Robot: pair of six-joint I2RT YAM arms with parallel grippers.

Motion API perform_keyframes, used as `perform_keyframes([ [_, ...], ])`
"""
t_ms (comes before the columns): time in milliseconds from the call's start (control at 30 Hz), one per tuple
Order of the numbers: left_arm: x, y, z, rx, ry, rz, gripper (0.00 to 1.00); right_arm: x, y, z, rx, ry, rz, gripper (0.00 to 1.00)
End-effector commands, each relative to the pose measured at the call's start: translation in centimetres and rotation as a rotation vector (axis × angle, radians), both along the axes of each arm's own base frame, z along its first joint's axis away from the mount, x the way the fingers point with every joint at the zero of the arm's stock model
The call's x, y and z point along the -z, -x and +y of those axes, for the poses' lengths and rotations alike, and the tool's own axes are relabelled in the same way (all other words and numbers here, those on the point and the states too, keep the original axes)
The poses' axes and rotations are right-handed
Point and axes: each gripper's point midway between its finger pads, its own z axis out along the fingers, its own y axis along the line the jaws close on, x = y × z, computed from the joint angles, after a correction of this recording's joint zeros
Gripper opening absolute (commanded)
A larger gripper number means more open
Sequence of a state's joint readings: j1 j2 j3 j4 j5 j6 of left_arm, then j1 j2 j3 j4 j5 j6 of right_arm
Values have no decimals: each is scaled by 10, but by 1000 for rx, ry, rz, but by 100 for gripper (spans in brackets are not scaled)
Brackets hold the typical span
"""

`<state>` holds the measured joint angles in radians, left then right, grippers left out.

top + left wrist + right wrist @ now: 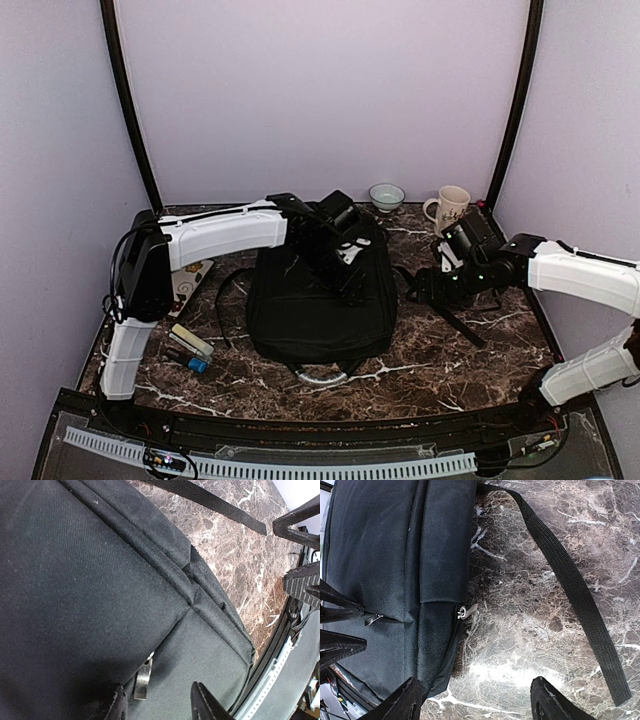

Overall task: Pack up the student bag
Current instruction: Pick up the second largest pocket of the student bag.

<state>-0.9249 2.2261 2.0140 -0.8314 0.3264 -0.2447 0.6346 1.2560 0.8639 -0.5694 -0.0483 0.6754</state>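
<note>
The student bag (320, 305), a large black backpack, lies flat in the middle of the marble table, its grey loop handle (322, 377) toward the near edge. My left gripper (352, 272) hovers low over the bag's right part. In the left wrist view it (157, 705) is open, and a small metal zipper pull (142, 677) lies on the fabric just inside the left finger, not pinched. My right gripper (425, 287) stands beside the bag's right edge. It (477, 702) is open over bare marble, near the side zipper pull (465, 611) and a loose strap (570, 580).
A small bowl (386, 195) and a cream mug (450, 207) stand at the back right. At the left lie a patterned flat item (190, 280) and a few small stationery pieces (190, 347). Another strap (228, 300) trails off the bag's left side.
</note>
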Motion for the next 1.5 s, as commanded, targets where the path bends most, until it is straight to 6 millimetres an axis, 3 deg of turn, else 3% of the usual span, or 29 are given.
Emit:
perform_keyframes([
  [0, 4, 10, -2, -10, -7, 56, 44, -4, -3, -2, 20, -9, -22, 76],
  [367, 12, 9, -10, -48, -11, 40, 34, -5, -5, 0, 6, -8, -23, 74],
  [733, 30, -17, 11, -185, -147, -68, 28, -7, -3, -2, -7, 1, -26, 74],
  [1133, 40, -9, -6, -162, -162, -79, 25, -6, -3, -2, -22, 14, -29, 74],
  [1467, 53, -14, 10, -222, -322, -156, 16, -6, -2, -5, -34, 30, -32, 74],
])
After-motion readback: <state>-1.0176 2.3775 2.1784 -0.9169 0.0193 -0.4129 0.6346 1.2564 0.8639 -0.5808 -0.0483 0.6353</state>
